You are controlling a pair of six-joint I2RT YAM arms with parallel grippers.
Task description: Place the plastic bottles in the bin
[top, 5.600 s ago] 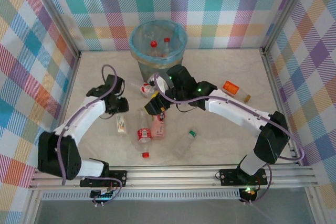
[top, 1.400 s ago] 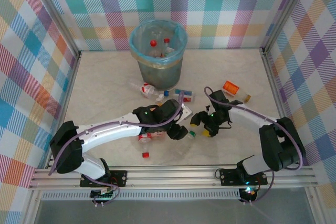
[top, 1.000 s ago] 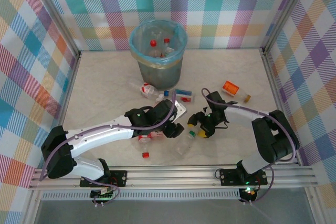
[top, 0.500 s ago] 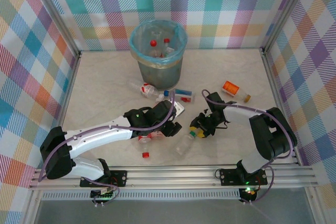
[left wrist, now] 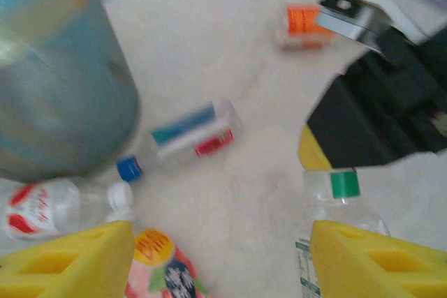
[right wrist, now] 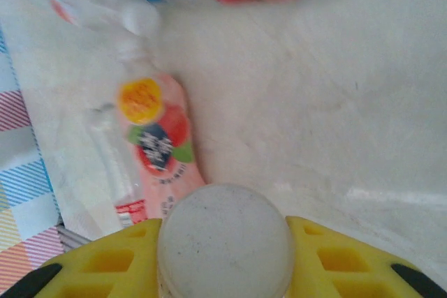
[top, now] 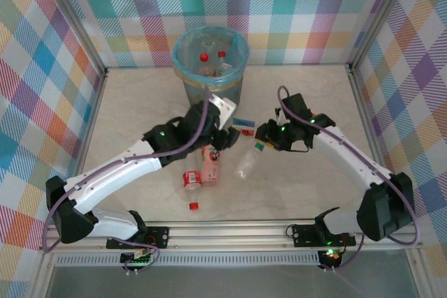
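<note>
Pale tabletop, plaid walls. My right pincer clamped on green-cap bottle, mid-tabletop, well short of bin. My left pincer apart, empty, near pink bottle. I judge bottle empty, light, thin-walled, slick; belly will squash. I'd grip stiff neck or shoulder.

Pastel plaid walls enclose a beige tabletop.
</note>
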